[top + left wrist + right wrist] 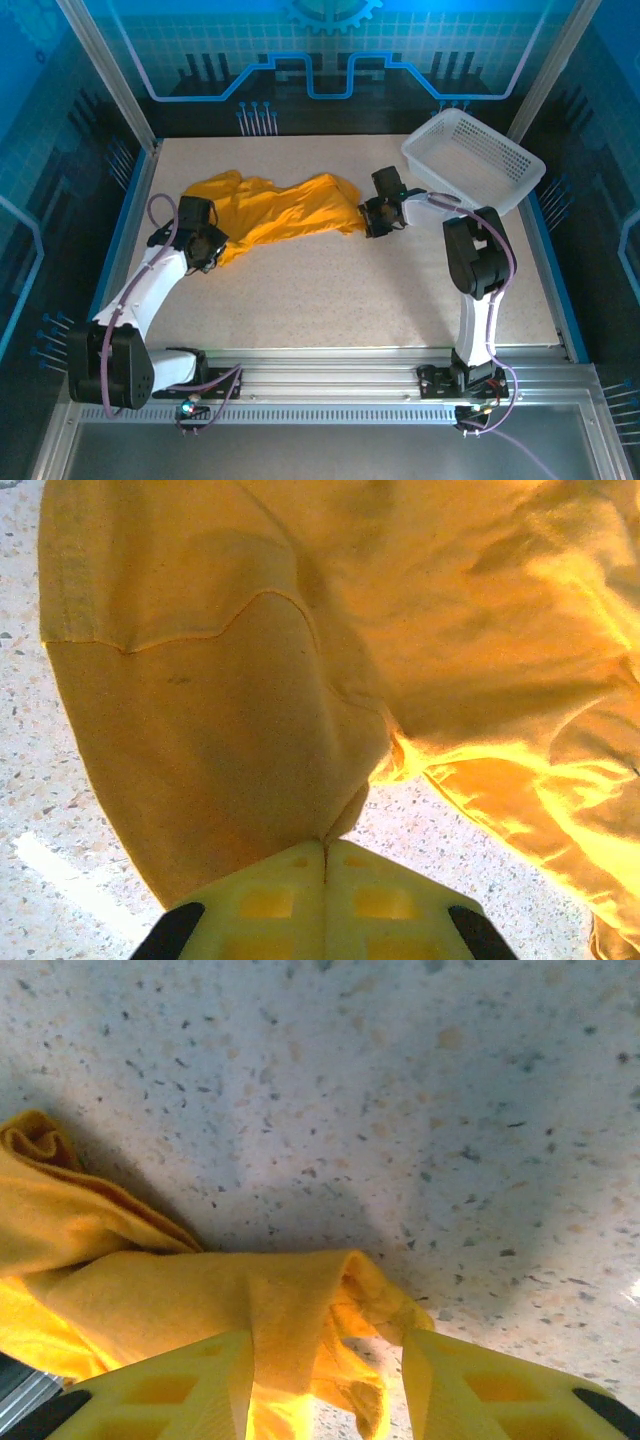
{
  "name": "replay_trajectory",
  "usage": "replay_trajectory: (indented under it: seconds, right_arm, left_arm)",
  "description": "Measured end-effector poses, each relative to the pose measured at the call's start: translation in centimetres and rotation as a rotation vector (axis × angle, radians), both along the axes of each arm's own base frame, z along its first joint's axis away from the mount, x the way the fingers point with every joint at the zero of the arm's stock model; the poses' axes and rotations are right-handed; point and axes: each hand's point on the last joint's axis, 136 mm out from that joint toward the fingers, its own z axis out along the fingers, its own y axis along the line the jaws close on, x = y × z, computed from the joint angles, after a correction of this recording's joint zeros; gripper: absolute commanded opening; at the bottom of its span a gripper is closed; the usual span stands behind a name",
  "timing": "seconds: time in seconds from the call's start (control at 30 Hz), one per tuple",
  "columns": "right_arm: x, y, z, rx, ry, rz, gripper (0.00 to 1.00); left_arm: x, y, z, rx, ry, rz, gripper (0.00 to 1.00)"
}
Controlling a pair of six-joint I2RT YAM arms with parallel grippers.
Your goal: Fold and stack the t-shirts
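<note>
The orange-yellow t-shirt (280,210) lies crumpled in a long band across the back of the table, stretched between both grippers. My left gripper (205,248) is at the shirt's left end. In the left wrist view its fingers (270,900) are pressed together at the tips (325,845), pinching a fold of the t-shirt (300,630). My right gripper (372,218) is at the shirt's right end. In the right wrist view it (325,1345) stands open, and a bunched edge of the t-shirt (150,1290) lies between its yellow fingers (470,1390), close against the left one.
A white mesh basket (470,160) sits tilted at the back right corner, just behind the right arm. The speckled table (350,290) is bare in front of the shirt. Metal frame rails run along both sides and the near edge.
</note>
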Motion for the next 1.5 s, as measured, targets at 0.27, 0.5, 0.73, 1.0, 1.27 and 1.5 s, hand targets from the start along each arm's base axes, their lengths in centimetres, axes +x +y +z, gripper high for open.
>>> replay_trajectory:
  seconds: [0.27,0.5,0.73,1.0,1.27,1.5]
  right_arm:
    - [1.5,-0.5,-1.2,0.039,0.019,-0.06,0.44]
    - [2.2,-0.3,-1.4,0.059,0.033,-0.102,0.18]
    - [2.7,-1.7,-1.1,-0.012,0.034,-0.092,0.0]
    - [7.1,-4.1,5.6,-0.235,-0.162,0.103,0.0]
    - [12.3,-3.7,18.8,-0.418,-0.504,0.328,0.0]
    - [15.2,-4.4,30.6,-0.505,-0.811,0.367,0.0]
  left_arm:
    - [0.4,-0.2,0.1,-0.002,-0.009,-0.004,0.0]
    - [0.4,-0.3,0.0,-0.01,-0.007,-0.01,0.0]
    - [1.3,-0.4,1.3,-0.011,-0.04,-0.011,0.0]
    - [4.7,-1.2,3.8,-0.042,-0.119,-0.033,0.0]
    - [13.3,-1.3,12.2,-0.086,-0.334,-0.043,0.0]
    - [21.1,0.4,24.8,-0.137,-0.666,-0.045,0.0]
